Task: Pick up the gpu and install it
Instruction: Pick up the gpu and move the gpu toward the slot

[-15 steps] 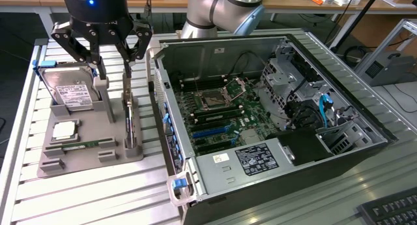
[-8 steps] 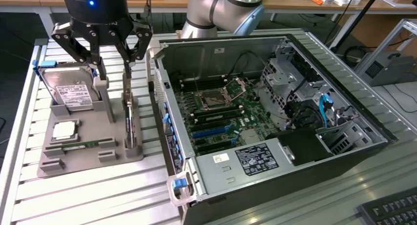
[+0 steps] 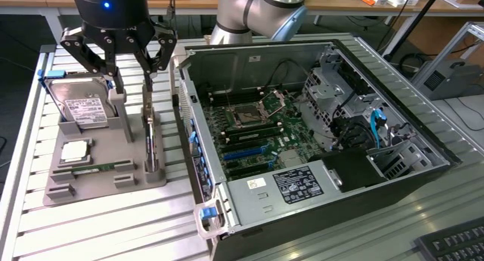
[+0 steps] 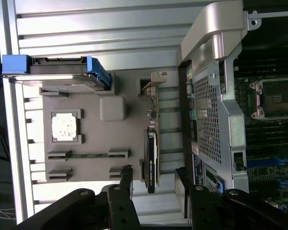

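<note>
So the gripper (image 3: 132, 82) is hanging over the grey parts holder (image 3: 98, 193) with its jaws spread as wide as they go, and it's got nothing in them. The gpu (image 3: 149, 133) is standing on edge in its slot on that holder, on the side nearest the open PC case (image 3: 226, 57). In the wrist view the card (image 4: 152, 158) lines up right between the two fingers (image 4: 126, 178). They're not touching it.

Also on the holder are a hard drive (image 3: 79, 105), a CPU (image 3: 74, 152) and a memory stick (image 3: 94, 168). Everything sits on a slatted metal table (image 3: 113, 230). There's a keyboard (image 3: 454, 244) at the exterior view's lower right corner, and wooden desks (image 3: 332, 3) along the back of the room.
</note>
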Available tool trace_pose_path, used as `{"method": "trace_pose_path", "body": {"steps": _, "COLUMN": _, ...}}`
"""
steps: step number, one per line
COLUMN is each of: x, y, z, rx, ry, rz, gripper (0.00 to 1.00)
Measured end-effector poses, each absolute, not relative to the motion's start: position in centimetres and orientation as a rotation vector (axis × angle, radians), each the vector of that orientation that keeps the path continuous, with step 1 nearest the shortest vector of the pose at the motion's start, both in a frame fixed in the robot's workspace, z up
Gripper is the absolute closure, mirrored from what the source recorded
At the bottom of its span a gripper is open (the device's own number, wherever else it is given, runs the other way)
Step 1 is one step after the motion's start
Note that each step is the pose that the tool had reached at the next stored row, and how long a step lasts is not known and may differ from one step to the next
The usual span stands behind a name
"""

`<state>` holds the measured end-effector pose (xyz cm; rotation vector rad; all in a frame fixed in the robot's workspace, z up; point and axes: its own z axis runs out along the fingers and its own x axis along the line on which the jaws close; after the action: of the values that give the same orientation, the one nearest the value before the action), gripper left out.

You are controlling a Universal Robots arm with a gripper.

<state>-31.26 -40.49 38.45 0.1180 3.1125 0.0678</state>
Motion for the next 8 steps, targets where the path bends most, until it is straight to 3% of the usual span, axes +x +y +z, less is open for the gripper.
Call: {"method": "trace_pose_path", "body": {"steps": 8, "x": -31.25, "y": -40.51, "z": 38.32, "rx": 0.118, "ry": 3.113, "rz": 0.068, "gripper": 0.52}}
